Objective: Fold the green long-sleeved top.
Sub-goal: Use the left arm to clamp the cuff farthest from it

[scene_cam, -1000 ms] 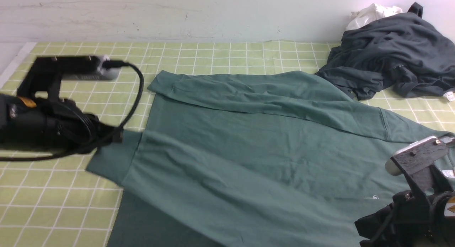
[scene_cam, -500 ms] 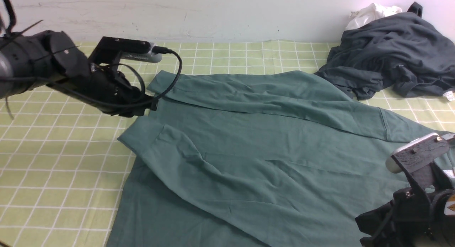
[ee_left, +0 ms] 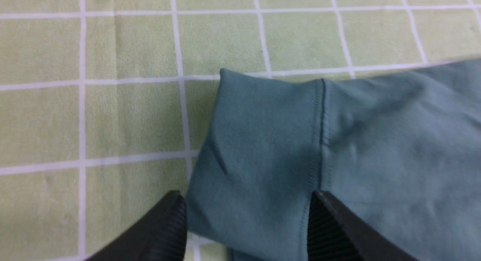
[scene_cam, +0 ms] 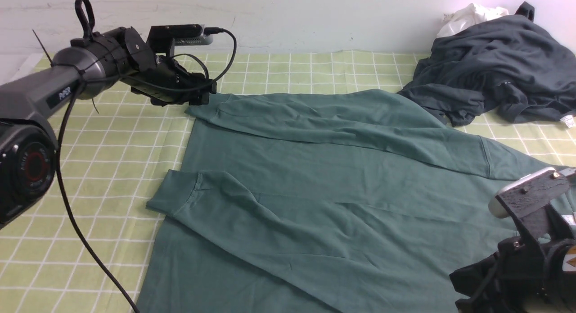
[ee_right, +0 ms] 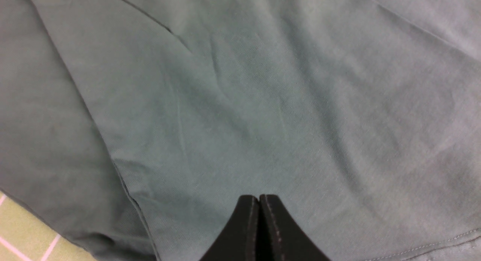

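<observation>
With left claw (ee_left: 247,201) spread near a cuff (scene_cam: 198,109) at eleven o'clock and right claw (ee_right: 259,199) pressed together at five, apparently done laying both sleeves (scene_cam: 405,142) across the green top (scene_cam: 306,169), central on the worktop (scene_cam: 99,169), with halving left.

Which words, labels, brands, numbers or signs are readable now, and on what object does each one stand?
"PiPER": on the grey tubular link of the robot's left arm.
Round black joint cap with red ring: lettering too small to read.
White tag by the dark charcoal-grey garment: too small to read.
White label beside the robot's right arm: too small to read.
</observation>
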Motion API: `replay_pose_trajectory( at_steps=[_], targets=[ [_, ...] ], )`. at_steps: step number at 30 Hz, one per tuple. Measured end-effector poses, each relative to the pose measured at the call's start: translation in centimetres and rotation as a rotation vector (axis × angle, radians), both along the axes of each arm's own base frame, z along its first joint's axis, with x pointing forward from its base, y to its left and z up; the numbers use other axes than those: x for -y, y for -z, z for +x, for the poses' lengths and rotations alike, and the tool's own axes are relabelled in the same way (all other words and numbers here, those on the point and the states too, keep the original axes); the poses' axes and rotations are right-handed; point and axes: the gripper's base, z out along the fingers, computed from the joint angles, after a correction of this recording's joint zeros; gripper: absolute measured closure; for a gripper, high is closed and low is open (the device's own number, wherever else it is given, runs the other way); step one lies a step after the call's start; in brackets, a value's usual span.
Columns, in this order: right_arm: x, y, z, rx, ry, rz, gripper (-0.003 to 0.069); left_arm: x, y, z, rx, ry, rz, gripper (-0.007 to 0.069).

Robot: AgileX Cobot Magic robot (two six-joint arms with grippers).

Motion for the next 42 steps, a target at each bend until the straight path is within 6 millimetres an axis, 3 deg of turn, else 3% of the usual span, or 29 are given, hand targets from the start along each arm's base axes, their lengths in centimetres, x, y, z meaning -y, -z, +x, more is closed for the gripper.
replay_pose_trajectory(
  at_steps=[3, 6, 7, 8, 9, 11, 13, 14, 15, 17, 19, 21, 24, 26, 29, 31, 36, 39, 42],
  targets=[
    [0.0, 0.0, 0.0, 0.000, 0.000, 0.000, 0.0675, 0.1, 1.2, 0.7, -0.020, 0.007, -0.003, 0.0265],
    [0.0, 0.0, 0.0, 0.004, 0.001, 0.001, 0.0675, 0.3, 1.3, 0.8, -0.022, 0.022, 0.008, 0.0363],
    [0.0, 0.0, 0.0, 0.004, 0.001, 0.001, 0.0675, 0.3, 1.3, 0.8, -0.030, 0.044, 0.022, 0.0459],
    [0.0, 0.0, 0.0, 0.004, 0.001, 0.001, 0.0675, 0.3, 1.2, 0.7, -0.032, 0.046, 0.022, 0.0471],
    [0.0, 0.0, 0.0, 0.005, 0.002, 0.001, 0.0675, 0.4, 0.7, 0.5, -0.041, 0.081, 0.040, 0.0558],
    [0.0, 0.0, 0.1, 0.006, 0.002, 0.001, 0.0675, 0.5, -0.8, -0.1, -0.057, 0.126, 0.061, 0.0608],
    [0.0, 0.0, 0.0, 0.005, 0.002, 0.001, 0.0675, 0.5, -3.3, -1.0, -0.069, 0.166, 0.078, 0.0624],
    [0.0, 0.0, 0.0, 0.005, 0.002, 0.001, 0.0675, 0.5, -3.6, -1.1, -0.071, 0.169, 0.079, 0.0626],
    [0.0, 0.0, 0.0, 0.001, 0.003, 0.004, 0.0675, 0.5, -6.2, -2.2, -0.080, 0.197, 0.092, 0.0629],
    [-0.1, 0.0, 0.0, -0.004, 0.007, 0.011, 0.0675, 0.4, -9.4, -3.6, -0.079, 0.222, 0.104, 0.0629],
    [-0.1, 0.0, 0.0, -0.008, 0.013, 0.021, 0.0675, 0.3, -11.3, -4.3, -0.066, 0.230, 0.128, 0.0629],
    [-0.1, 0.0, 0.0, -0.011, 0.016, 0.025, 0.0675, -0.1, -11.8, -4.5, -0.062, 0.214, 0.159, 0.0628],
    [-0.1, 0.0, 0.0, -0.011, 0.016, 0.025, 0.0675, -0.8, -9.9, -3.8, -0.111, 0.151, 0.151, 0.0610],
    [-0.1, 0.0, 0.0, -0.011, 0.016, 0.025, 0.0675, -1.1, -7.5, -3.0, -0.154, 0.116, 0.133, 0.0563],
    [-0.1, 0.0, 0.0, -0.011, 0.016, 0.025, 0.0675, -1.2, -4.8, -2.2, -0.183, 0.088, 0.115, 0.0462],
    [-0.1, 0.0, 0.0, -0.011, 0.016, 0.025, 0.0675, -1.2, -3.1, -1.2, -0.143, 0.062, 0.104, 0.0340],
    [-0.1, 0.0, 0.0, -0.010, 0.016, 0.025, 0.0675, -1.3, -0.1, 0.7, -0.030, 0.012, 0.093, 0.0199],
    [-0.1, -0.1, 0.0, -0.003, 0.013, 0.022, 0.0675, -1.1, 1.6, 1.2, -0.018, -0.005, 0.055, 0.0204],
    [-0.1, -0.1, 0.1, 0.015, -0.002, 0.008, 0.0675, -0.8, 2.5, 1.3, -0.018, 0.008, 0.025, 0.0285]
  ],
)
